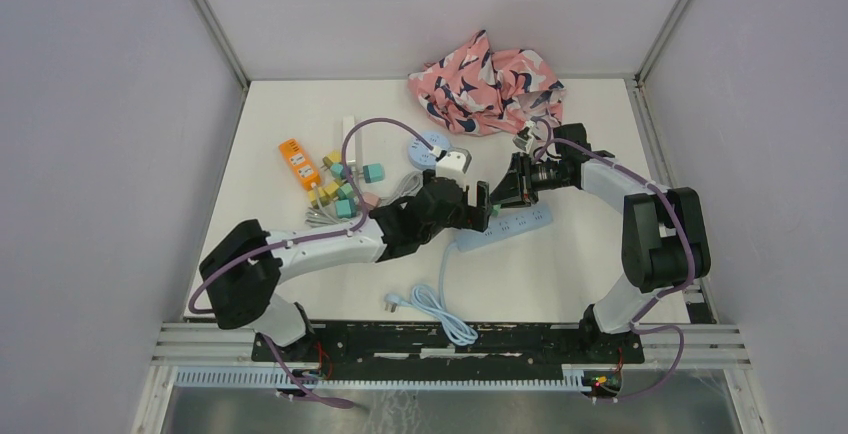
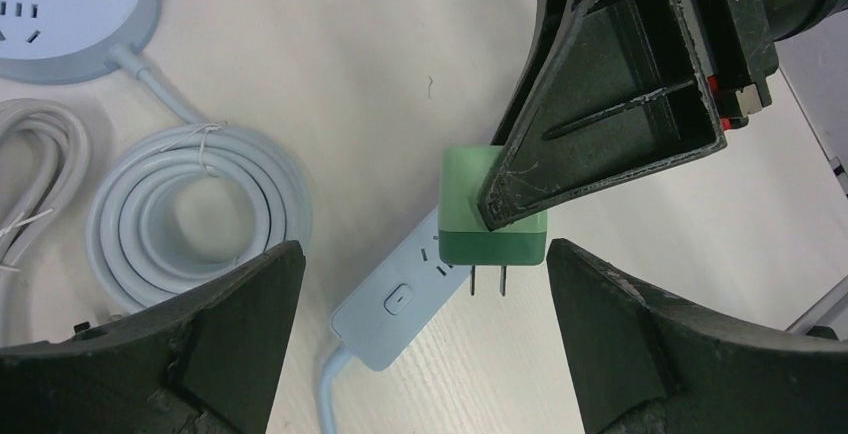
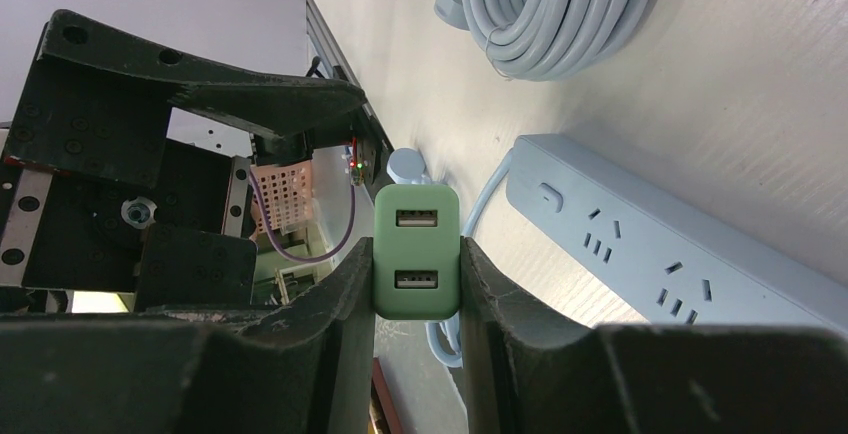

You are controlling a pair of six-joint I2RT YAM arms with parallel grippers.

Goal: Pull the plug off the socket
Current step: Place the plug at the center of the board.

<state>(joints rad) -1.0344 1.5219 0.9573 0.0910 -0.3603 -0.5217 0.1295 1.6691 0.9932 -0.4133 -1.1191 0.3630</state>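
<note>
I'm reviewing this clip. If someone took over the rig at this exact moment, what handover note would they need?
Right gripper: shut on the green plug, with one of its fingers on each side.
Left gripper: open and holding nothing, with its fingers well above the blue power strip, closing in on the green plug.
Plug: out of the socket. Both prongs show bare, clear of the strip.
Done: the pull.
Left: probably to take the plug with the left gripper, then set it down on the table and back both arms away.
</note>
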